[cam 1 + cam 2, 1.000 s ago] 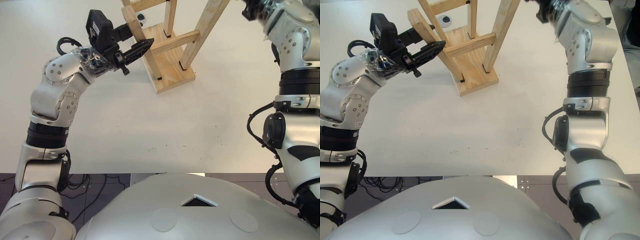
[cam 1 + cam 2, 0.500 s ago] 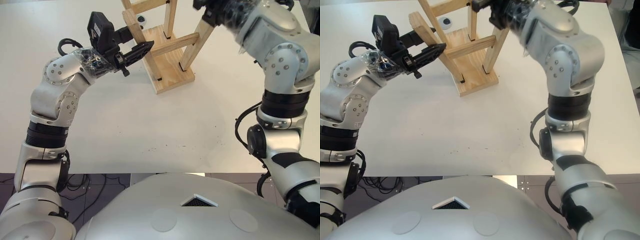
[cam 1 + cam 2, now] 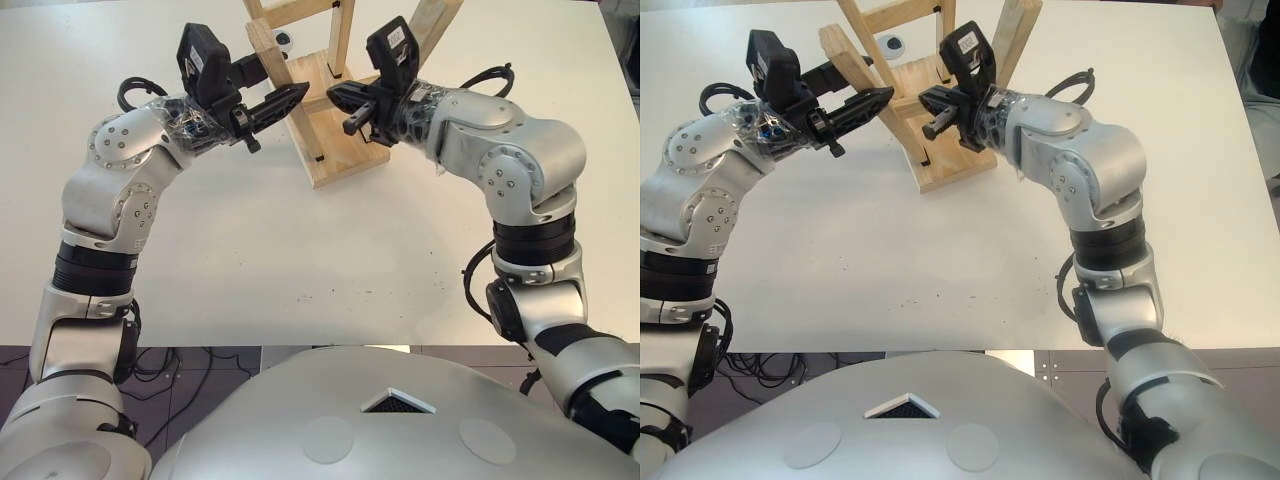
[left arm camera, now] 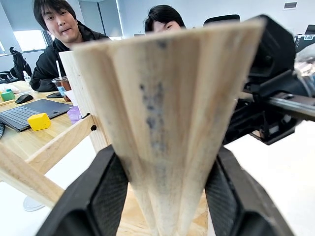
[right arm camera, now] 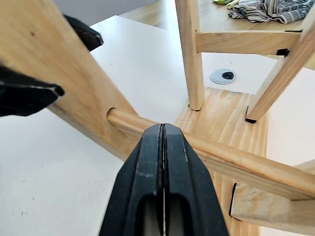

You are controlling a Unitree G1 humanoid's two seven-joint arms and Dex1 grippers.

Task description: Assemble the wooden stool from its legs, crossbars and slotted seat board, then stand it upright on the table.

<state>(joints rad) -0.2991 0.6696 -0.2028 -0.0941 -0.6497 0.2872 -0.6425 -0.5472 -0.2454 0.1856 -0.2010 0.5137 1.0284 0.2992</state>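
1. Left eye view: the stool (image 3: 320,75) is upside down at the far side of the white desk (image 3: 300,250). Its seat board (image 3: 345,155) is down on the desk and its legs point up. The left pincer (image 3: 283,80) straddles the near leg (image 3: 300,125) on the robot's left, one finger in front of it and one behind. The right pincer (image 3: 336,93) is on the right of that leg. Its tip is at the round crossbar (image 3: 315,98), which runs low between the two near legs.

2. Right eye view: the tips of the two pincers are near each other but apart. A small round disc (image 3: 890,41) lies on the desk just behind the stool.

3. Left wrist view: the near leg stands between the two black fingers (image 4: 93,196). Both press against its sides, so the left pincer is gripping it. A flat crossbar (image 4: 59,142) joins the two far legs to each other. The right pincer shows farther off, just beside the leg.

4. Right wrist view: the right pincer's fingertips (image 5: 142,187) are pressed together with nothing between them. The tip is over the round crossbar, close to where it enters the near leg. I cannot tell whether it touches the wood. The left pincer's fingers show on both sides of that leg. Beyond, two far legs stand in slots of the seat board.
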